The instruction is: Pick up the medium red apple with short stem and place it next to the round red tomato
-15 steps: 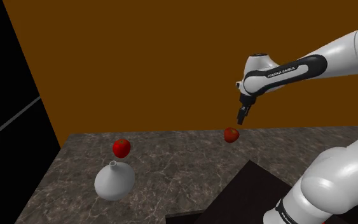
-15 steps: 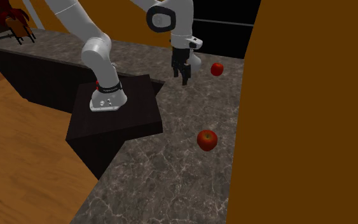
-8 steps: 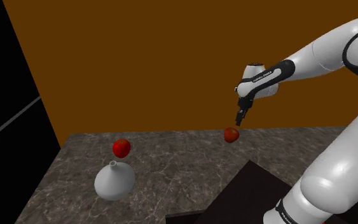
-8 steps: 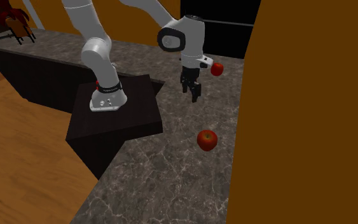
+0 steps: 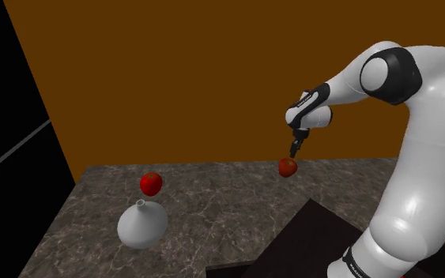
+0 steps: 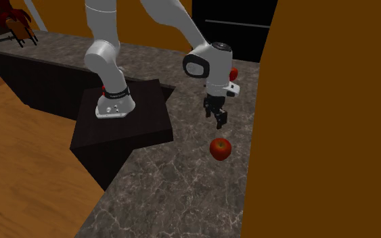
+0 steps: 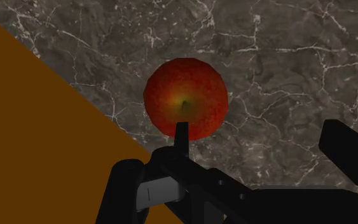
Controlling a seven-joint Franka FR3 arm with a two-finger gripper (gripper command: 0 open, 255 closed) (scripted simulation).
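The red apple (image 6: 220, 148) sits on the dark marbled countertop (image 6: 182, 196), close to the brown wall (image 6: 317, 135). The black gripper (image 6: 219, 122) hangs just above it, pointing down, with a gap between its tips and the fruit. Its fingers look parted and hold nothing, though the angle makes this hard to judge. From the shoulder view the fingertips seem almost to meet the apple's top; the second exterior view shows them apart. The wrist view looks down on the apple's stem dimple, with the wall's edge just beside it. The round red tomato (image 5: 151, 184) lies well apart from the apple along the counter, and in the second exterior view the arm's wrist half hides it. A white round-bellied vase (image 5: 142, 225) stands just beside the tomato, on its side nearer the shoulder camera. The dark stand (image 6: 124, 125) carries the arm's base.
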